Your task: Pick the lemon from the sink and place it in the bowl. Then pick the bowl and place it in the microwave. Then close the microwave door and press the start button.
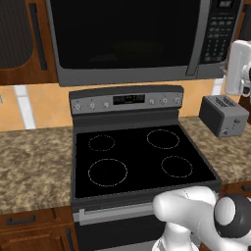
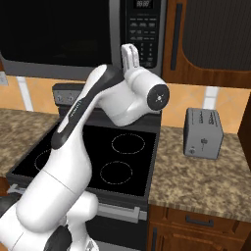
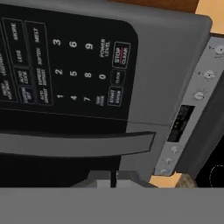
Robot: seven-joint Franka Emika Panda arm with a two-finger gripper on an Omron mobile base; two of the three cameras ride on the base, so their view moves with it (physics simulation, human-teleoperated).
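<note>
Keypad (image 3: 65, 70) filled the microwave (image 1: 127, 39) panel's right side, beside the shut microwave door (image 1: 122, 34). Gripper (image 3: 113, 177) hovered before the keypad, jaws pinched together, holding nothing. Risk: the rolled approach could land on stop/clear instead of start.

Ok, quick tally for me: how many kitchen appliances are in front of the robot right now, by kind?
Microwave: 1
Stove: 1
Toaster: 1
Total: 3
</note>
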